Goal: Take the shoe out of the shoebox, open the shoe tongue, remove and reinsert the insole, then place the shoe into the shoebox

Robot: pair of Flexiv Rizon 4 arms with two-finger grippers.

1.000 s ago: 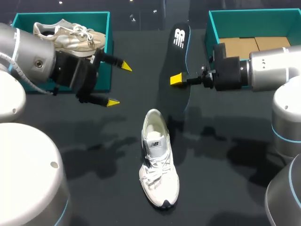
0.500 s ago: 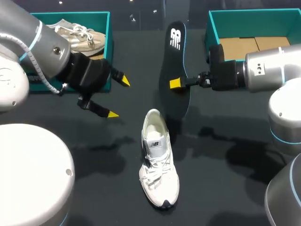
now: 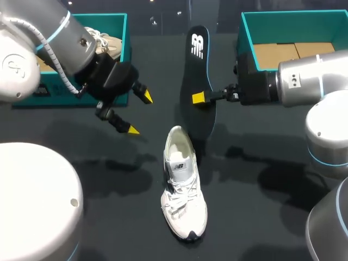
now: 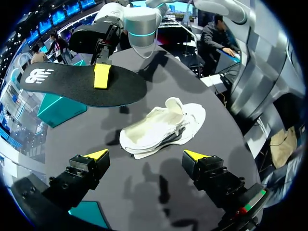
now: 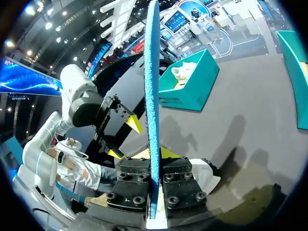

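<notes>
Insole [image 3: 197, 76] was pinched on edge in the right gripper [image 3: 200, 98], just beyond the shoe [image 3: 183, 190], which lay mid-surface [image 3: 261, 163], toe near. The left gripper [image 3: 140, 113] hung spread and empty, far left of the shoe. The narrow pinch could let the insole pivot and miss the opening. Open room flanked the shoe.

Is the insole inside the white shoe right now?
No, the right gripper holds the insole in the air, apart from the shoe.

A white logo [image 3: 198, 46] marks the black insole [image 3: 196, 76] at the end farthest from the shoe [image 3: 184, 196]; no words legible.
</notes>
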